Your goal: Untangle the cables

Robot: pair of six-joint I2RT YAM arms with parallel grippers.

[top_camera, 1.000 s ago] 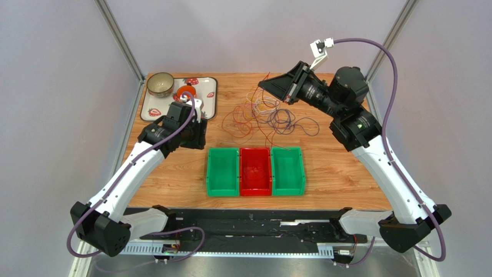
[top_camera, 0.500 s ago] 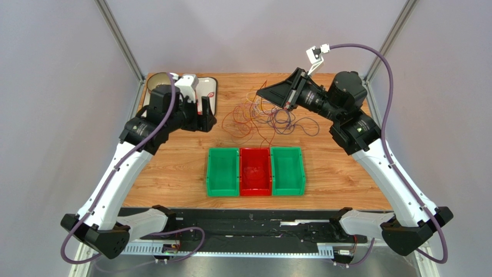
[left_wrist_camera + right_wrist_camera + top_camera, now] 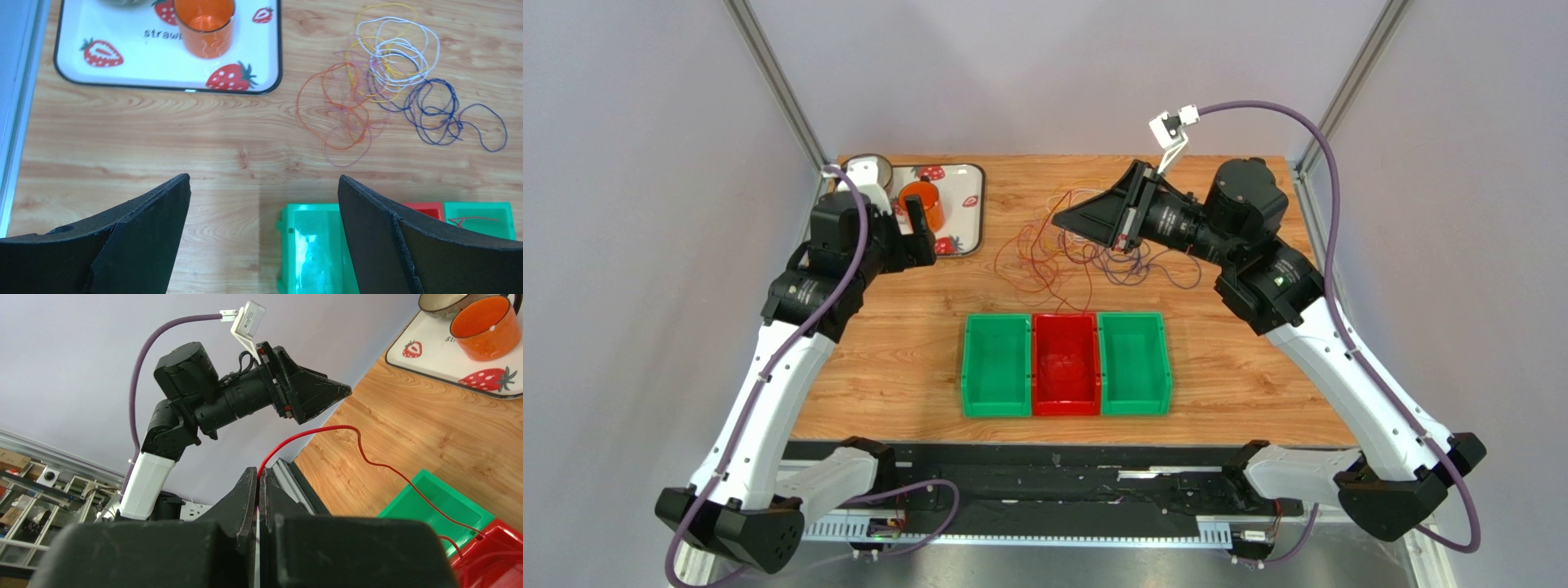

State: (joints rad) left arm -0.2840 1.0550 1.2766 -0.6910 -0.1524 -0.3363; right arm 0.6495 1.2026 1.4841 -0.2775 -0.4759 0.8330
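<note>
Widening L pincer (image 3: 263, 180), R pincer (image 3: 257, 473) still pinching red cable (image 3: 325, 429)

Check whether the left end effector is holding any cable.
No: the left end effector stands wide open and empty, while the cables lie loose well beyond it.

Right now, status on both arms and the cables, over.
Left gripper: jaws open, empty. Right gripper: jaws shut on red cable, trailing toward red bin. Other cables tangled on table. Nothing blocking them.
</note>
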